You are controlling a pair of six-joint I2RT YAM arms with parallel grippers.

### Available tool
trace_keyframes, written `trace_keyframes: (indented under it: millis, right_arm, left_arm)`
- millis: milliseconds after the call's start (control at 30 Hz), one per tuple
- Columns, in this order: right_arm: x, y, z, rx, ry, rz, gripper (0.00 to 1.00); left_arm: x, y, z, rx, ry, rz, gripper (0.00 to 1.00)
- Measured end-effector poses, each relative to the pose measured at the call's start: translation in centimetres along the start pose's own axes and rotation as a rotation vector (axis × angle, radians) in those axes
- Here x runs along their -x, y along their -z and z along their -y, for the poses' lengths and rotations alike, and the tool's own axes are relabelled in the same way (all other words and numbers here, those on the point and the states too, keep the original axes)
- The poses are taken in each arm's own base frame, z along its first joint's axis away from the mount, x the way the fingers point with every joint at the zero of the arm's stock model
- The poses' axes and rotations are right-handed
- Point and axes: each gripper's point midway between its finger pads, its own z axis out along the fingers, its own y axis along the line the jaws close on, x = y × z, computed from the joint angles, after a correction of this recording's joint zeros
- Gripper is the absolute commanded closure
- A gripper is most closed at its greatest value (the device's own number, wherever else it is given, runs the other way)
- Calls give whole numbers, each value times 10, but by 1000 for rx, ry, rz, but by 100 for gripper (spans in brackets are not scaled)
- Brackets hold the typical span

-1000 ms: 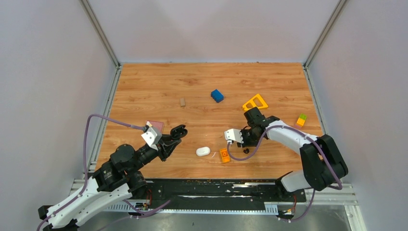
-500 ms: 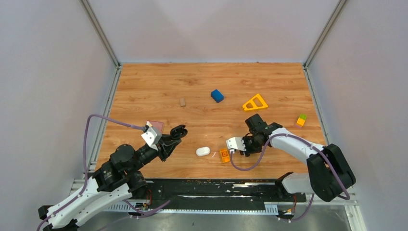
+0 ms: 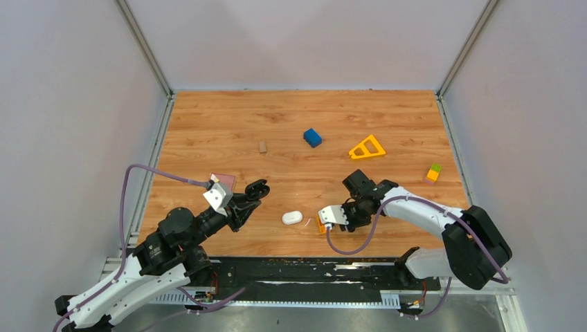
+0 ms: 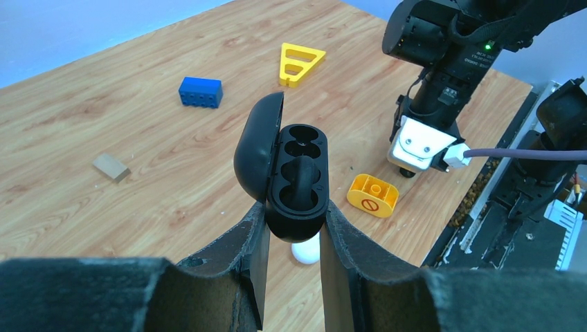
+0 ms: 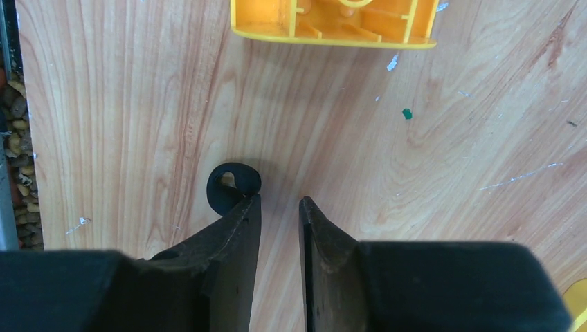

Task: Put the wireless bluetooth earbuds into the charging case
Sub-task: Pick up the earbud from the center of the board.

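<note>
My left gripper (image 4: 293, 214) is shut on a black charging case (image 4: 291, 173) and holds it above the table (image 3: 228, 124) with the lid open. One of its two sockets looks empty, the other holds an earbud. This case also shows in the top view (image 3: 259, 188). A small white oval pebble-shaped thing (image 3: 292, 218) lies closed on the table, right below the black case (image 4: 306, 252). My right gripper (image 5: 280, 200) points down at the table, slightly open and empty. A tiny black earbud (image 5: 232, 187) lies just outside its left fingertip (image 5: 250, 207). A second earbud sits in the black case.
An orange rounded block (image 3: 322, 223) lies between the white oval thing and my right gripper (image 3: 351, 218). Farther back lie a blue brick (image 3: 312, 137), a yellow triangle (image 3: 367, 147), a small wooden block (image 3: 262, 146) and a green-and-orange brick (image 3: 433, 172).
My right arm has moved a little toward the near side, beside the orange block. The left arm and the black case have not moved.
</note>
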Motion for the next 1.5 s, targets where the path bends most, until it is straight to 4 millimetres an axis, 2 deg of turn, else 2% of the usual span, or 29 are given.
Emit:
trace_keyframes:
  millis: [233,533,900,1033,1133,1500]
  right_arm:
    - [-8,3,-4,-13,5,-39,73]
    - [-19,9,-22,13,-13,-85,72]
    - [-14,12,-44,112,-80,-81,72]
    - [-7,23,-32,101,-79,-78,71]
    - [3,31,-15,70,-70,-64,71]
    - [27,27,15,67,-123,7,69]
  left_arm:
    - [0,0,1,-5,0,0,99]
    - [0,0,1,-7,1,-1,99]
    - [0,0,2,-10,2,-1,99]
    - [0,0,2,-10,2,-1,99]
    - [0,0,2,-11,2,-1,99]
    - [0,0,3,-17,2,-2,99]
